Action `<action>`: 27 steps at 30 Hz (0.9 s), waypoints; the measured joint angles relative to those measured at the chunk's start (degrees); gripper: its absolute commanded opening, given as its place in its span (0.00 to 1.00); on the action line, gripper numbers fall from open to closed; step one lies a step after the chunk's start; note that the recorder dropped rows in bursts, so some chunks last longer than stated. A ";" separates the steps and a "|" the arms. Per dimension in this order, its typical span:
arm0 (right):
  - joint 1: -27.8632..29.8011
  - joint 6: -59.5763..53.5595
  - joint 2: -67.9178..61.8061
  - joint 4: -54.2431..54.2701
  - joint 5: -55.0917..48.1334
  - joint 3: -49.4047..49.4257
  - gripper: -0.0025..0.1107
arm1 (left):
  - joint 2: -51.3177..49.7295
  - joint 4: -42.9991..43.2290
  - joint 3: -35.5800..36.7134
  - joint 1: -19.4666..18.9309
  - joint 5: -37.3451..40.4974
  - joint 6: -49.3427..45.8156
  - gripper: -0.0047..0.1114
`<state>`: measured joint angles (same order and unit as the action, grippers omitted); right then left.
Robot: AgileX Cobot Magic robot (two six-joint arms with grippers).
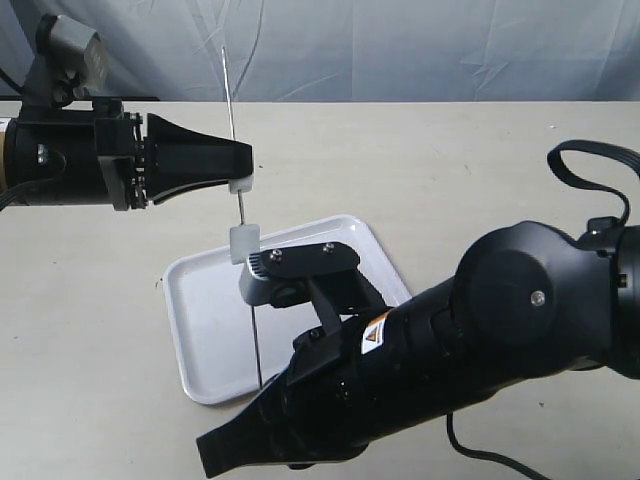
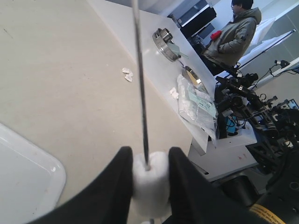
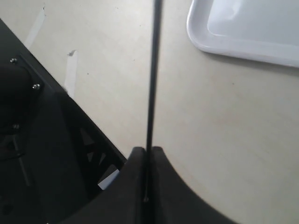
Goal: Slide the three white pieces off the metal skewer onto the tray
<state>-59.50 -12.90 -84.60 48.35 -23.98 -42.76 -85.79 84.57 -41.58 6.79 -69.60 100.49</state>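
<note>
The right gripper (image 3: 148,151) is clenched on the lower end of the skewer (image 1: 231,110), which rises nearly upright from its fingertips and passes between the fingers of the left gripper (image 2: 150,156). That left gripper is grasping the uppermost white piece (image 2: 150,184), with a finger pressed against each side of it and the bare free end of the rod running on past it. A second white piece (image 1: 243,243) sits on the rod between the two grippers, just short of the left one. I cannot tell where the third is, as the right arm covers that stretch. The tray (image 1: 200,300) lies below the left gripper and just beyond the right one, with no piece on its visible part. The step in hand looks like stripping off the first piece. The next move likely calls for drawing it straight along the rod toward the free end, in line with it so the thin rod does not bend, while the right gripper holds firm.
</note>
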 measured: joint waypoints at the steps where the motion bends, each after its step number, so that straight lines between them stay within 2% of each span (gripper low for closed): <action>1: 0.00 0.00 0.00 0.00 0.00 0.00 0.02 | 0.00 0.00 0.00 0.00 0.00 0.00 0.25; 9: 0.00 0.00 0.00 0.11 0.00 0.00 0.02 | 0.00 0.00 0.00 0.00 0.00 0.00 0.21; 22: -0.13 -0.11 0.00 0.11 -0.11 0.00 0.02 | 0.00 -0.60 0.00 0.00 0.00 -0.10 0.20; 27: -3.17 -0.11 -0.67 0.68 2.38 -0.12 0.02 | 0.00 -0.82 0.00 0.00 -0.45 -0.47 0.20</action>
<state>-62.67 -13.01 -85.27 49.03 -21.60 -42.88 -85.79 83.74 -41.58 6.79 -70.04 100.01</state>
